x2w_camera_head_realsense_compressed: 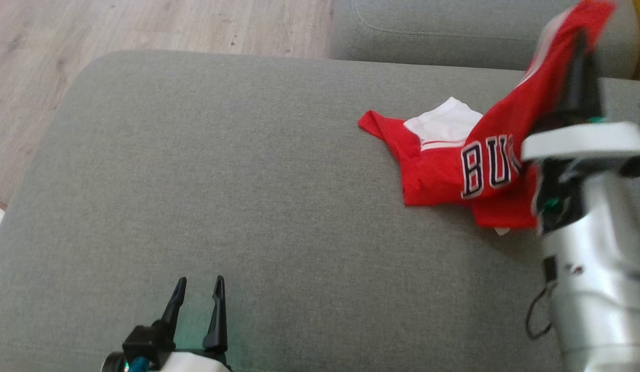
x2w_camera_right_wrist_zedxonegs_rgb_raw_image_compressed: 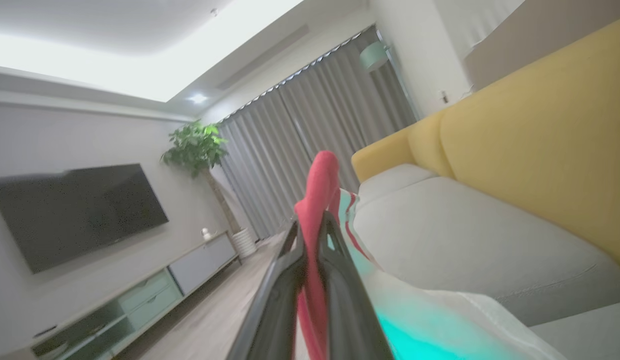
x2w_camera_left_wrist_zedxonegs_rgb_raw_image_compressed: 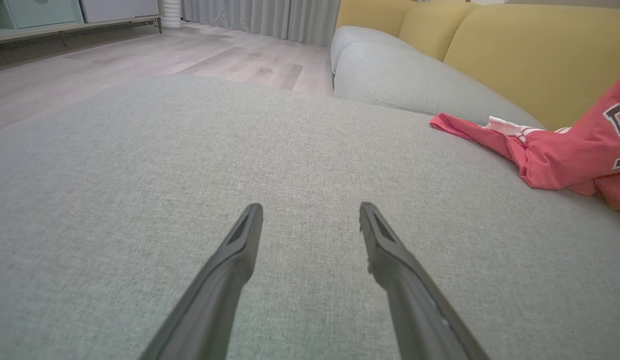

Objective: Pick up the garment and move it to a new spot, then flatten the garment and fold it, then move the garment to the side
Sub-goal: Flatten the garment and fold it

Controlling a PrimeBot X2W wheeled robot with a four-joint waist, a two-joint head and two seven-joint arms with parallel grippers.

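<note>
right arm's lifted at the far right, right claw (x2w_camera_head_realsense_compressed: 582, 46) clamped tight on a corner of the red garment (x2w_camera_head_realsense_compressed: 443, 170), the rest draped on the grey sofa cushion (x2w_camera_head_realsense_compressed: 221, 181). left claw (x2w_camera_head_realsense_compressed: 200, 283) sits low, fingers spread wide, empty, well apart from it

Silver forearm (x2w_camera_head_realsense_compressed: 598, 299), looped black cable (x2w_camera_head_realsense_compressed: 528, 318), white wrist plate (x2w_camera_head_realsense_compressed: 578, 142); dark tapered fingers (x2w_camera_left_wrist_zedxonegs_rgb_raw_image_compressed: 223, 280)

Found sofa seat (x2w_camera_head_realsense_compressed: 247, 181) in matt, coarse-woven grey cloth, garment (x2w_camera_head_realsense_compressed: 438, 175) in smooth thin red cloth, floor (x2w_camera_head_realsense_compressed: 144, 26) in matt pale wood grain.
</note>
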